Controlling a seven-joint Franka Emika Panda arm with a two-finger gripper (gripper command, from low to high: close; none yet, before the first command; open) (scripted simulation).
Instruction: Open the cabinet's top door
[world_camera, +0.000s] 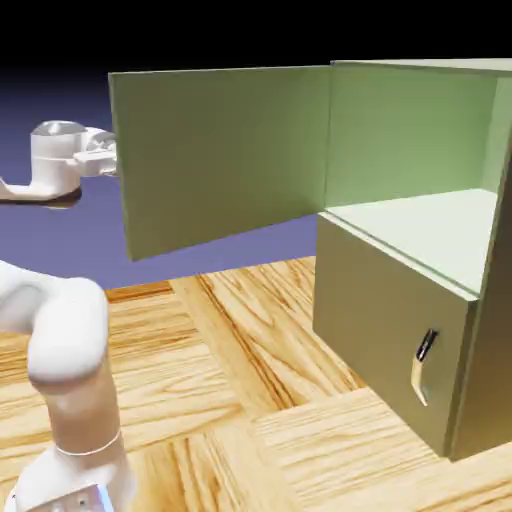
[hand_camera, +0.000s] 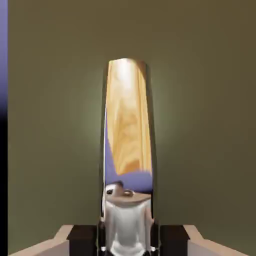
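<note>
Cabinet top door (world_camera: 225, 160) stands swung wide on the cabinet's (world_camera: 385, 335) upper opening, its free edge farthest from the cabinet, and the claw (hand_camera: 128, 240) is clamped on the long handle (hand_camera: 128, 125), which runs straight ahead from between the fingertips along the door's outer face.

exterior view: one, set well back from the jaws, on the opposite side of the open top door (world_camera: 220, 160); faces its inner side, slightly downward, taking in arm (world_camera: 75, 345) and cabinet (world_camera: 385, 320).
hand view: one, close-up, from behind the jaws, looking along them at the handle (hand_camera: 128, 115) and the outer side.
shared: the top door, one panel, opposite faces.
</note>
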